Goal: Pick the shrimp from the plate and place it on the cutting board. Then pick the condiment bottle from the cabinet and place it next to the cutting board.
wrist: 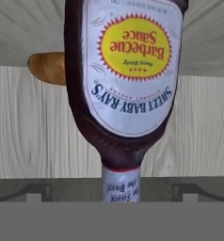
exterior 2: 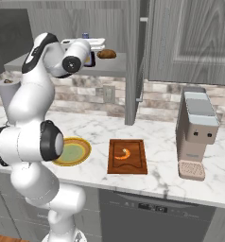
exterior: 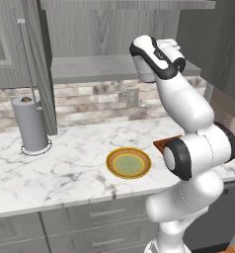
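The condiment bottle is seen close up in the hand view, upside down in that picture, its neck and cap at six o'clock and its pale label reading "Barbecue Sauce". A fingertip is seen on either side of the neck, set wide apart and not touching the bottle; nothing is held. Behind the bottle, at nine o'clock of it, a brown rounded lump is seen against the grey wood-grain back of the cabinet.

In the right base view, the gripper is found at the cabinet shelf, with the bottle's bluish cap just showing above the hand and the brown lump at three o'clock of it. The open cabinet door hangs edge-on beside the shelf.

On the marble counter below, the shrimp lies on the cutting board. The plate is set at nine o'clock of the board, near it but apart. A coffee machine stands at three o'clock of the board, and a paper towel roll stands well apart from the plate at ten o'clock.
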You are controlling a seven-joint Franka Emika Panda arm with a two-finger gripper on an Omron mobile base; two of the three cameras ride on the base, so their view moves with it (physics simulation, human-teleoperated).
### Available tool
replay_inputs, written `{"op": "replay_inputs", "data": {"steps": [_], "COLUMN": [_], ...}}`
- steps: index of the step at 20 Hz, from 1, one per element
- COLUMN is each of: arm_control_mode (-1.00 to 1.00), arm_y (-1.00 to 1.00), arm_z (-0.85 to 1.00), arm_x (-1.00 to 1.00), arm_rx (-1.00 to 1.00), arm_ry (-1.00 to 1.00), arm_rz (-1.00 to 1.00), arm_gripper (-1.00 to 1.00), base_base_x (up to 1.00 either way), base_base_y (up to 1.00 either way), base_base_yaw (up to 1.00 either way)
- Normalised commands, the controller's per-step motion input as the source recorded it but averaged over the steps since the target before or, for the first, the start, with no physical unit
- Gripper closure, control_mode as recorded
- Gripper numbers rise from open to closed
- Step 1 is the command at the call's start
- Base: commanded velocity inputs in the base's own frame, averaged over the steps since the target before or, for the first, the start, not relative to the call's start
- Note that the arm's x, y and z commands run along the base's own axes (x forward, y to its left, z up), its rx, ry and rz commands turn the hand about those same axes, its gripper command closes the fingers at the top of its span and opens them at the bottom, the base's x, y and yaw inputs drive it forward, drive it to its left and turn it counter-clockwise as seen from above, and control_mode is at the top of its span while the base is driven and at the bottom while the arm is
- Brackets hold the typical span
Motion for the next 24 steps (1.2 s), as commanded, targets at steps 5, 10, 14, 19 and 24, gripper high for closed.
{"op": "replay_inputs", "data": {"steps": [5, 10, 14, 19, 24], "arm_control_mode": [-1.00, -1.00, -1.00, -1.00, -1.00], "arm_y": [0.00, 0.00, 0.00, 0.00, 0.00], "arm_z": [0.00, 0.00, 0.00, 0.00, 0.00], "arm_x": [0.11, 0.08, 0.08, 0.06, 0.04], "arm_rx": [0.00, 0.00, 0.00, 0.00, 0.00], "arm_ry": [0.01, 0.00, 0.00, 0.00, 0.01], "arm_rz": [-0.01, -0.01, -0.01, -0.01, -0.01], "arm_gripper": [-1.00, -1.00, -1.00, -1.00, -1.00], "base_base_x": [0.00, 0.00, 0.00, 0.00, 0.00], "base_base_y": [0.00, 0.00, 0.00, 0.00, 0.00], "base_base_yaw": [0.00, 0.00, 0.00, 0.00, 0.00]}}
